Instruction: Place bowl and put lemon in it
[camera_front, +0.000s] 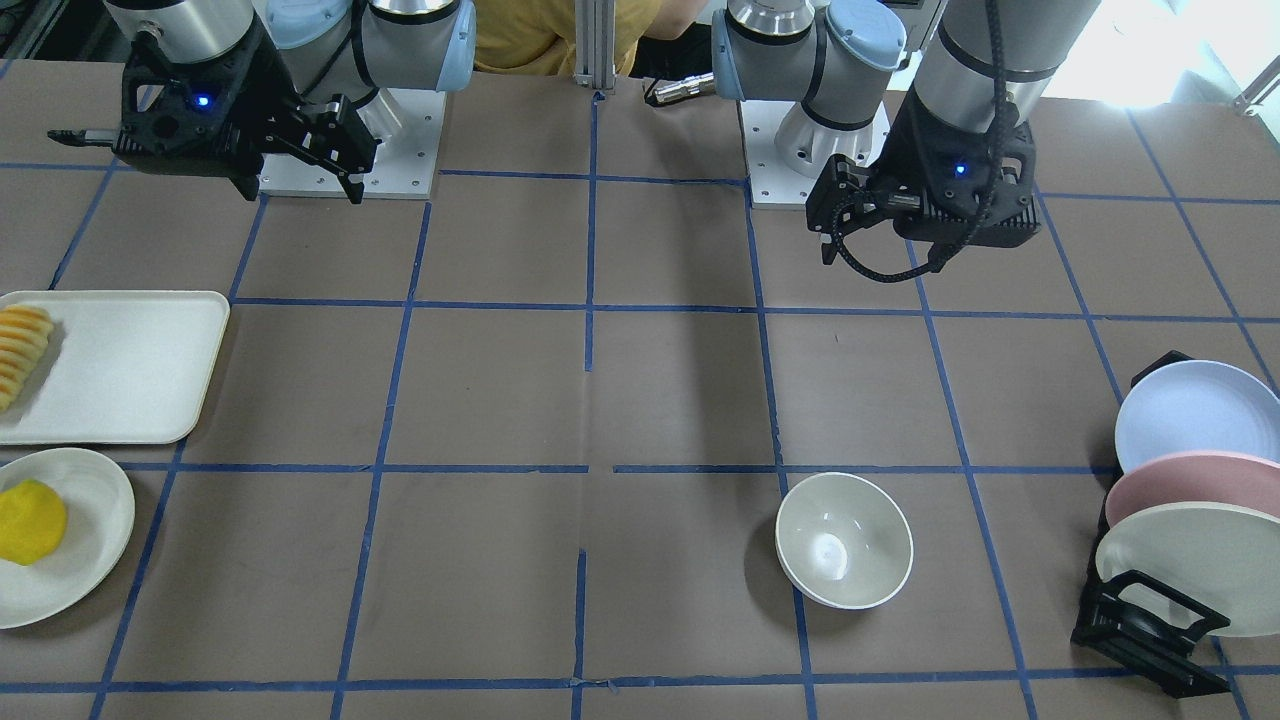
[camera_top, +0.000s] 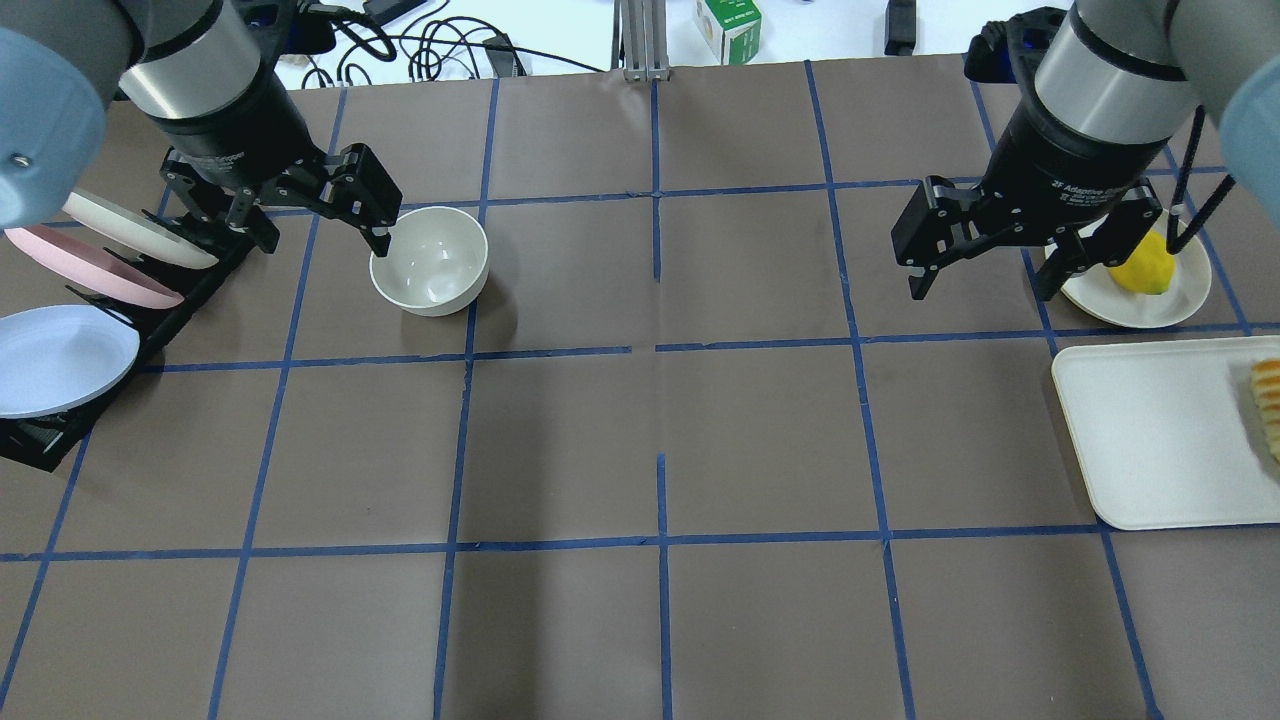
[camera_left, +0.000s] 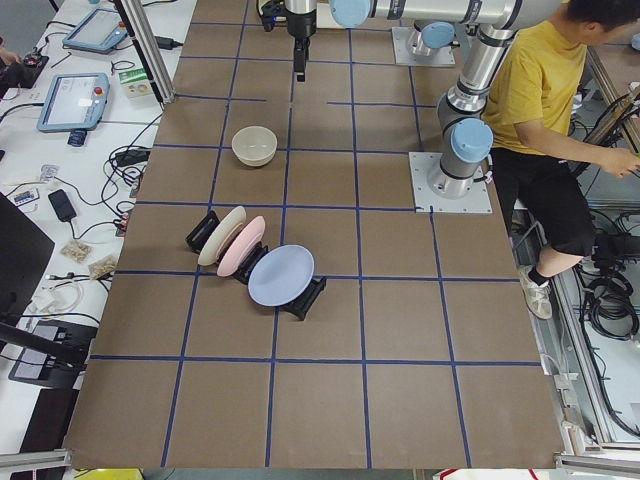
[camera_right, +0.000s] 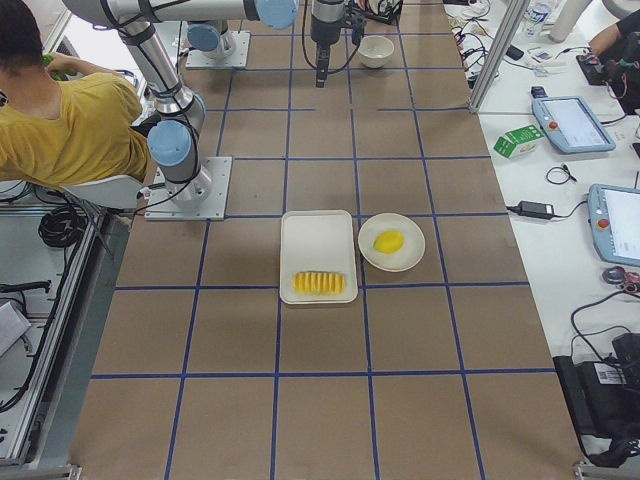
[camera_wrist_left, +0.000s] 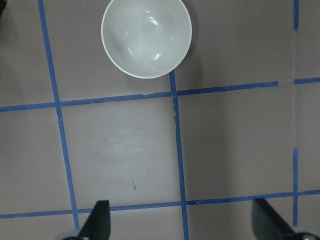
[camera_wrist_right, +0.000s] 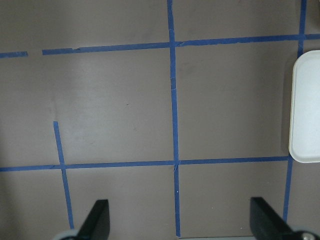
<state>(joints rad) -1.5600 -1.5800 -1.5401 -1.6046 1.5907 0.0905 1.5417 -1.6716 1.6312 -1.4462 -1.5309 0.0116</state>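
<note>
The bowl (camera_top: 430, 262) is seen standing open side up on the brown table (camera_top: 660, 440), just beside the left gripper (camera_top: 325, 230) in the overhead view and ahead of its fingertips in the wrist view. That gripper is held above the table with its fingers spread wide and nothing between them. The lemon (camera_top: 1142, 268) is found on a shallow plate (camera_top: 1100, 305), on the outer side of the right gripper (camera_top: 982, 285), whose fingers are likewise held apart and grasp nothing. A white tray (camera_top: 1150, 440) with a ridged bread roll is set near that plate. On the left gripper's outer side, three pastel plates (camera_top: 55, 355) are propped in a black rack (camera_top: 40, 435).
</note>
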